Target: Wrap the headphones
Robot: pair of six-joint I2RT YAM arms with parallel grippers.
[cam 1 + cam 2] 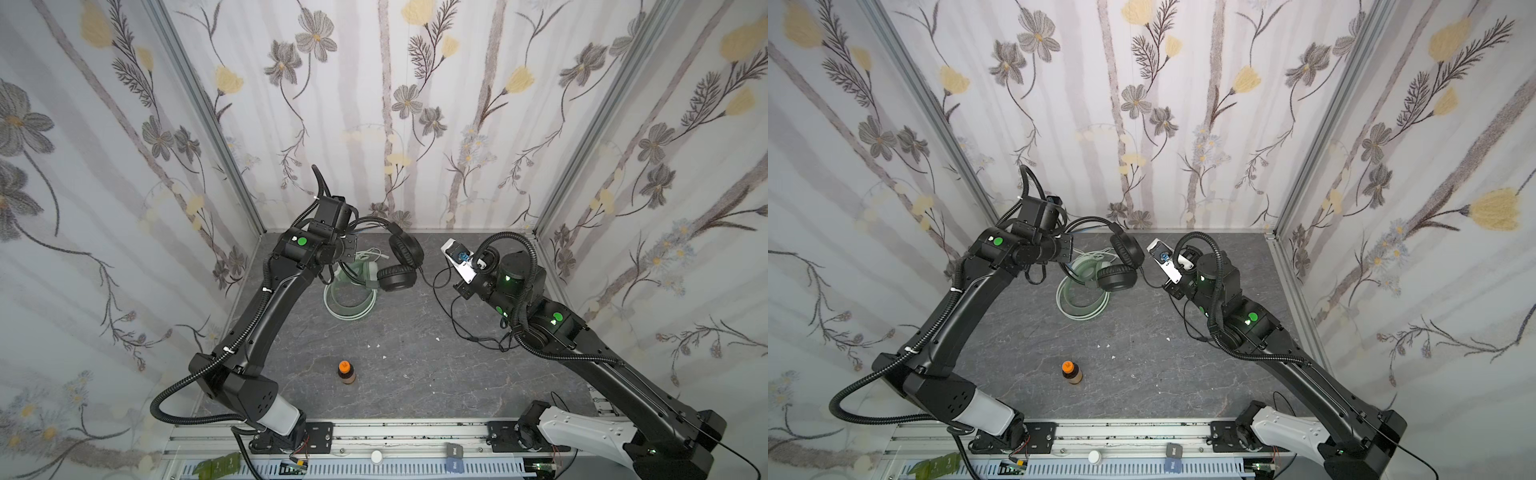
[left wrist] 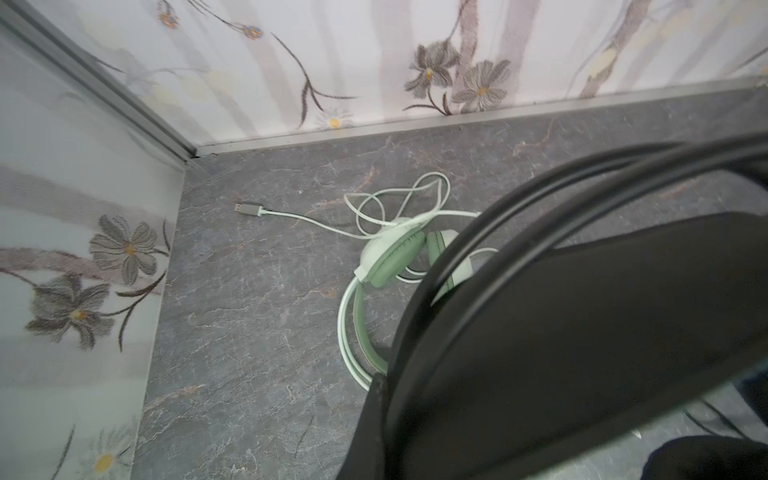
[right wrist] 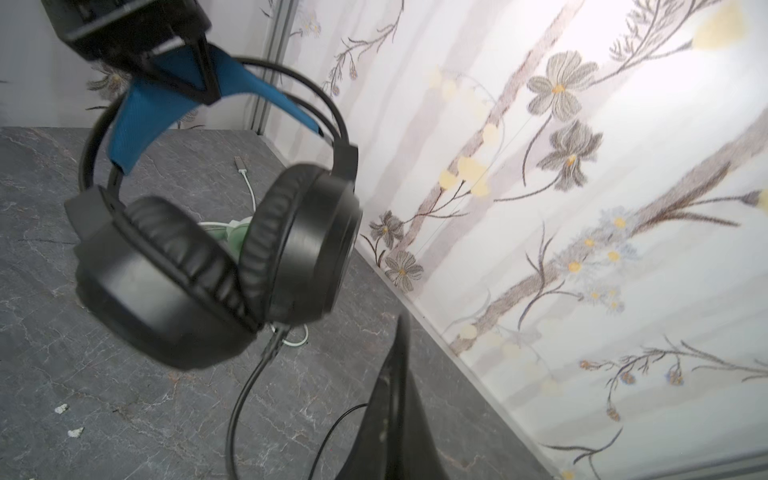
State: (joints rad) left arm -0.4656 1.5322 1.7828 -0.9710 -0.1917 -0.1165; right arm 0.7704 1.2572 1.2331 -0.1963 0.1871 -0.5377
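Left tool [image 3: 178, 70]: pinching black headset [image 1: 401, 266] by its blue headband, above bench [image 1: 415, 374].
Right tool [image 3: 397, 386]: pressed together beside black cable [image 3: 245, 395]; hold unclear.
Mint-green headset [image 1: 351, 291]: lying on bench.
Technique: wind cable in even turns.

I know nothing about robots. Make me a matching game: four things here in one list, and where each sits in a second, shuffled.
1. black headphones
2. green headphones
3. orange-capped bottle
4. USB plug

A. upright near the front of the table
B. flat near the back left corner
C. hanging from the left pincer
D. lying with headband toward the front

Pairs: 1-C, 2-D, 3-A, 4-B.
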